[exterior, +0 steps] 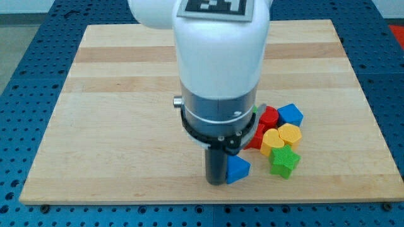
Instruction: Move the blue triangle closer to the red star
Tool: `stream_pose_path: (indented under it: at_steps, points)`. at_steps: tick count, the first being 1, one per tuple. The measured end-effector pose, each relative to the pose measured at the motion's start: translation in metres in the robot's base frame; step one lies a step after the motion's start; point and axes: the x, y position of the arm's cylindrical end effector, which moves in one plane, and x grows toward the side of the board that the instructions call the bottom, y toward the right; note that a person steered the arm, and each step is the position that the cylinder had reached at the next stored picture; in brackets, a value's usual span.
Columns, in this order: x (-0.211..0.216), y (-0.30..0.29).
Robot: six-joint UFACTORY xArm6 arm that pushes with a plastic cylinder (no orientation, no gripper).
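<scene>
Near the counter's (95, 157) bottom edge, just right of centre, you see my tip (217, 182) touching the blue triangle's (238, 168) left side. No gripper exists on this rod. Farther right, the red star (257, 135), partly hidden, sits near; a short push remains, I judge.

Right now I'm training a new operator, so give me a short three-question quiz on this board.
1. True or false: my tip is just left of the blue triangle in the view.
2. Which block lies nearest the view's bottom in the cluster: A the green star, B the blue block, C the yellow blocks?
3. What colour is the block left of the blue block?

Key: 1 true; 2 A; 3 red.
</scene>
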Motion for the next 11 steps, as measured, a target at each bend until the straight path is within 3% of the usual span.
stream_pose_path:
  at_steps: [1,3,4,8,10,11]
  points:
    - [-0.005,0.004]
    - [0.032,0.002]
    - [0.032,0.029]
    - [-0.033,0.015]
    - [-0.071,-0.043]
    - [-0.079,-0.006]
